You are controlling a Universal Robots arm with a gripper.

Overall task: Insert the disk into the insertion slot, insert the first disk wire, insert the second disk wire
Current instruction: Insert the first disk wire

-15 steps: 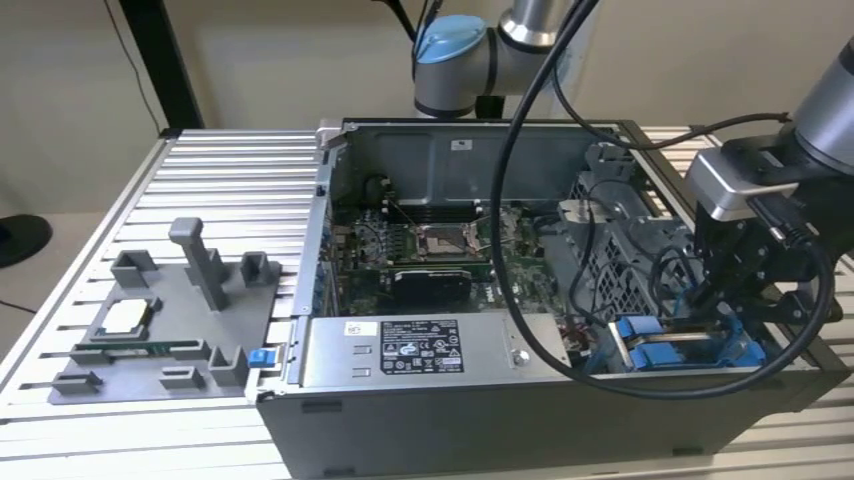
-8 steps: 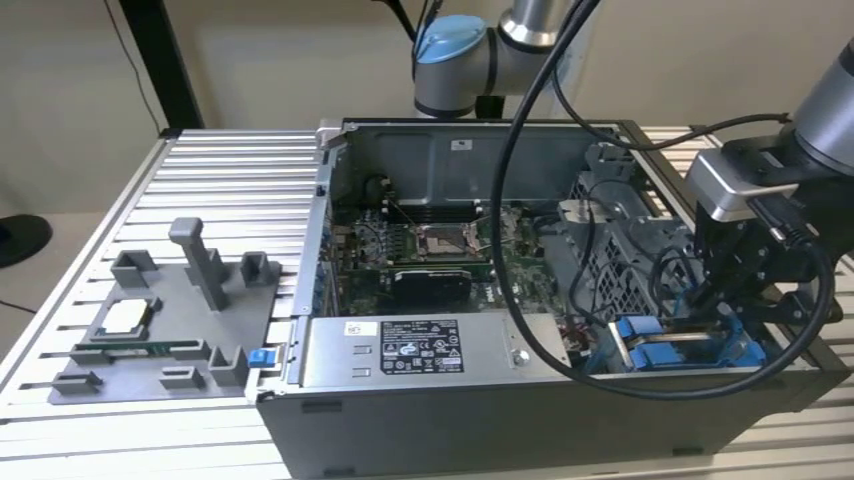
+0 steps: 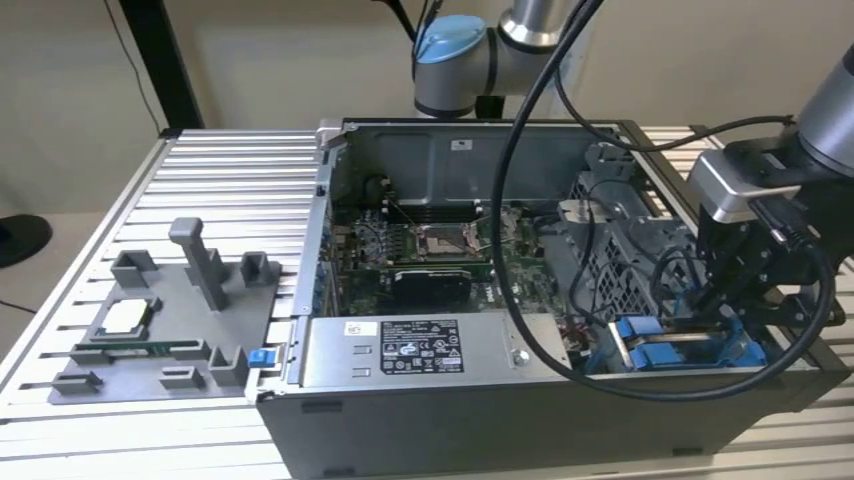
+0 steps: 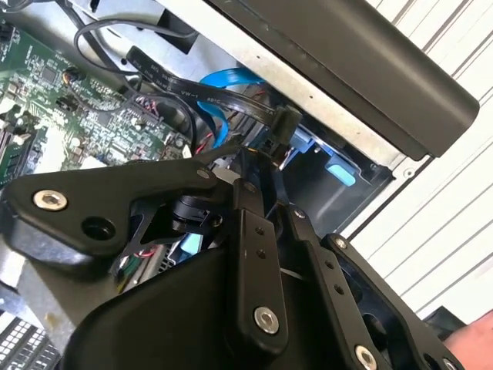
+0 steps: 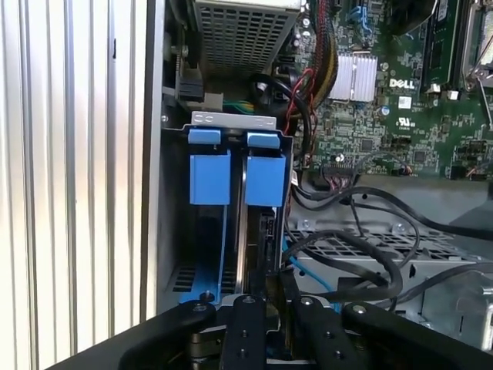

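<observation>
Second wrist view: jaws of the gripper [image 4: 266, 158] are seen clenched on the black disk wire [image 4: 281, 123], which could be jammed or kinked if pressed home tilted.

Two blue disk carriers [image 5: 209, 176], one power-supply box [image 3: 400, 352], perhaps four cables [image 5: 339, 233].

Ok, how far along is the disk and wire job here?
Done: the disk looks seated in the insertion slot. In hand: the pincer is at a black wire connector in the second wrist view. Left: I cannot confirm either wire is plugged in, so both wire steps count as open.
</observation>
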